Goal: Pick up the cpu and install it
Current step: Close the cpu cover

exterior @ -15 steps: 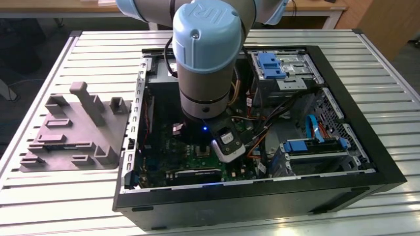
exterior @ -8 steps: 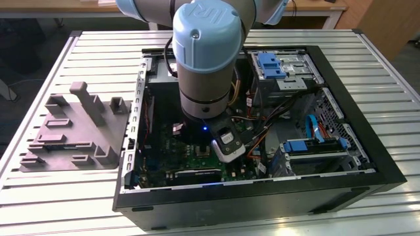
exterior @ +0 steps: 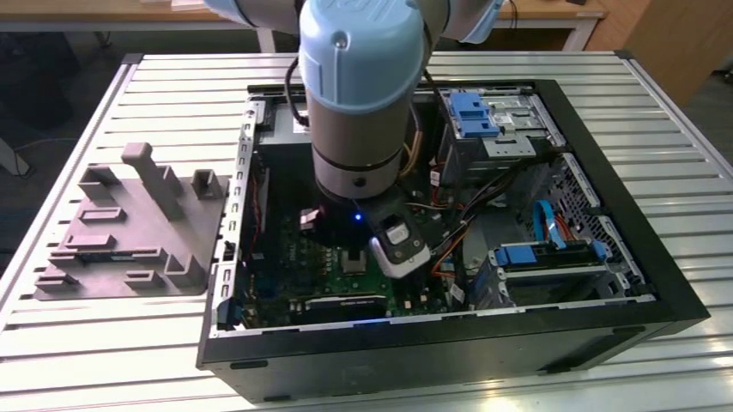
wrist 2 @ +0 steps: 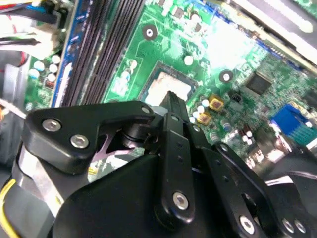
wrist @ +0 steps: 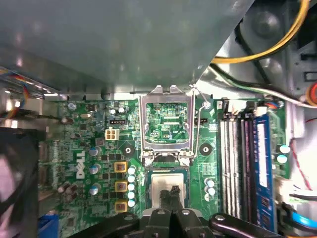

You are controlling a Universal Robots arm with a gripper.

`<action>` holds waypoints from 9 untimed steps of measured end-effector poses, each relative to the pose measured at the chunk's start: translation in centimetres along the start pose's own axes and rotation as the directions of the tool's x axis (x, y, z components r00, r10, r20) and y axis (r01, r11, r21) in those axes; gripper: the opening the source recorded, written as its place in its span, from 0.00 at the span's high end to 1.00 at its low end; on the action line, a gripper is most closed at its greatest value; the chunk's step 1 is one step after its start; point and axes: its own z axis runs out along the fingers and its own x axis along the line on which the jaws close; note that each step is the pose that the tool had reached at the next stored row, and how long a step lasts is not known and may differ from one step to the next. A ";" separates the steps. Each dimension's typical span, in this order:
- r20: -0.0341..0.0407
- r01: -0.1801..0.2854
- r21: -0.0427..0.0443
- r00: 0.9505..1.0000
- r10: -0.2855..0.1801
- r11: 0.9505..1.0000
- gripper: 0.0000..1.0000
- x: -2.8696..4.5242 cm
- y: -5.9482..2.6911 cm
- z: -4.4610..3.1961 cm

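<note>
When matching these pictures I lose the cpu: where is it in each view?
Exterior view: hidden behind the arm, which stands over the board.
First wrist view: cpu at the socket, beside the open metal frame.
Second wrist view: cpu near the memory slots.
Shared landmark: the green motherboard.

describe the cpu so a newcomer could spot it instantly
Inside the open PC case, on the green motherboard, find the flipped-up socket frame. The cpu lies in the socket beside it, at the gripper tips: a flat, pale silvery square, the board's only plain metal face.
</note>
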 end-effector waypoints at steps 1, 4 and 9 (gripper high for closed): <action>0.000 0.000 0.000 1.000 0.000 1.000 0.89 0.00 0.04 -0.42; 0.000 0.000 0.000 1.000 0.000 1.000 0.89 0.02 0.15 -1.79; 0.000 0.000 0.000 1.000 0.000 1.000 0.89 0.03 0.34 -4.06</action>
